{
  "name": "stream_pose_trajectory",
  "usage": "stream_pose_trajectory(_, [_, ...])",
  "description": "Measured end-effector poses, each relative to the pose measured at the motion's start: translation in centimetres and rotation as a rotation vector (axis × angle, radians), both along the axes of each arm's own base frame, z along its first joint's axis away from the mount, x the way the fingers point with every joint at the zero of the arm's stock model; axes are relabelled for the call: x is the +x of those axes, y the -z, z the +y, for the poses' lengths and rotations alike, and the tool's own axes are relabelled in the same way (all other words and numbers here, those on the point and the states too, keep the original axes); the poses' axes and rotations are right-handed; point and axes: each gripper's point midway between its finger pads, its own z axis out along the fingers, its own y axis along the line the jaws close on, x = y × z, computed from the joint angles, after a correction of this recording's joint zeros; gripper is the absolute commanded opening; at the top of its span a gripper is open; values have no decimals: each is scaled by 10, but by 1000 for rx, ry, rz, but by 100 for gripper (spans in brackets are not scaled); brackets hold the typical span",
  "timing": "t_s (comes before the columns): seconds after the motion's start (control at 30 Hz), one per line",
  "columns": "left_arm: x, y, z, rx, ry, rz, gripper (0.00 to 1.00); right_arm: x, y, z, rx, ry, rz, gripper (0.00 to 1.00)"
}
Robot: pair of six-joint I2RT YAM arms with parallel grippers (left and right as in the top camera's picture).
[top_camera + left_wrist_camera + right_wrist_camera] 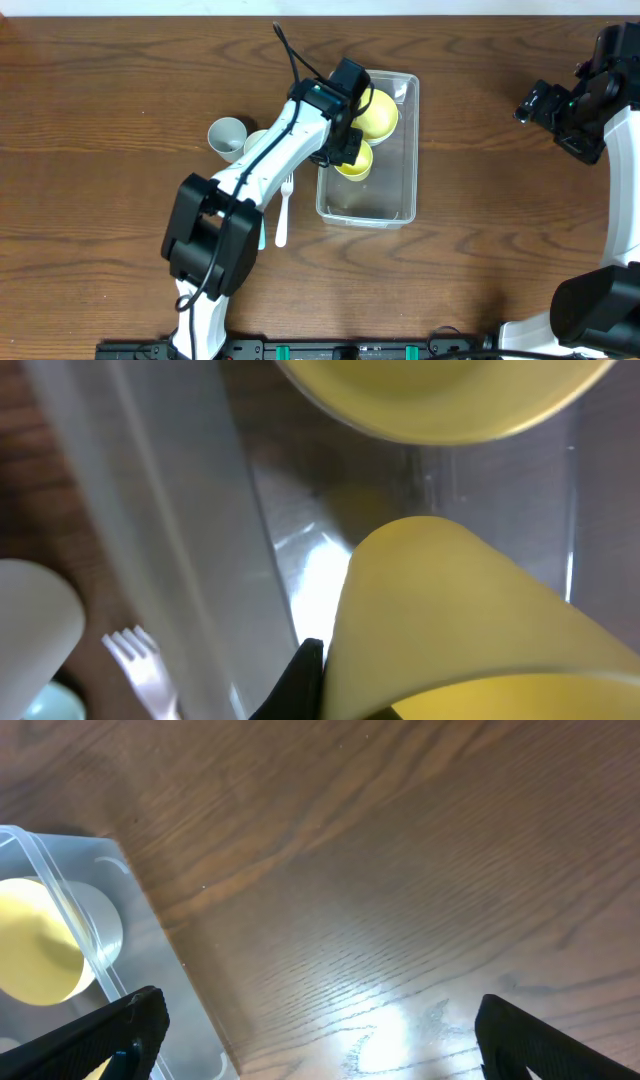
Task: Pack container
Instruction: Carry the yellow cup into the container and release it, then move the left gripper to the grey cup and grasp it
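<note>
Wood table [100,100] w/ container [390,190], grey cup [228,137]; white fork [282,215]

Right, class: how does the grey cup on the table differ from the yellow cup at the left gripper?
Colour: the grey cup is pale grey, the yellow cup bright yellow. Place: the grey cup stands on the table outside the container; the yellow cup is inside it. State: the grey cup stands free; the yellow cup looks held by the left gripper. Both are small, round, open-topped.
</note>
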Motion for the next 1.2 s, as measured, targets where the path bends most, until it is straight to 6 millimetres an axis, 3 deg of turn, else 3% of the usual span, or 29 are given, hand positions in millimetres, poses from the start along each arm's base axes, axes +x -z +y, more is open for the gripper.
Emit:
stream_pose_trajectory(0.13, [6,1,-4,-15,2,-21,17,0,0,0,0,0,0,99])
stream_pose_trajectory(0.17, [6,0,-4,-16,5,-24,30,0,0,0,0,0,0,99])
stream_pose_trajectory(0.3, [5,1,-4,-15,7,-18,67,0,0,0,0,0,0,99])
stream_pose_trajectory(0.47, [-5,-6,3,5,2,32,69,0,0,0,0,0,0,99])
stream_pose_trajectory(0.6, [5,-48,5,-17,-13,-3,69,0,0,0,0,0,0,99])
stream_pose_trajectory(0.73, [10,-126,14,-88,-33,-129,74,0,0,0,0,0,0,99])
stream_pose_trajectory(0.87, [-5,-193,54,-70,-85,-265,82,0,0,0,0,0,0,99])
stream_pose_trajectory(0.97, [-10,-209,96,4,-162,-296,83,0,0,0,0,0,0,99])
stream_pose_trajectory(1.07, [4,-195,140,76,-269,-275,82,0,0,0,0,0,0,99])
stream_pose_trajectory(1.2, [24,-136,192,148,-400,-157,82,0,0,0,0,0,0,99])
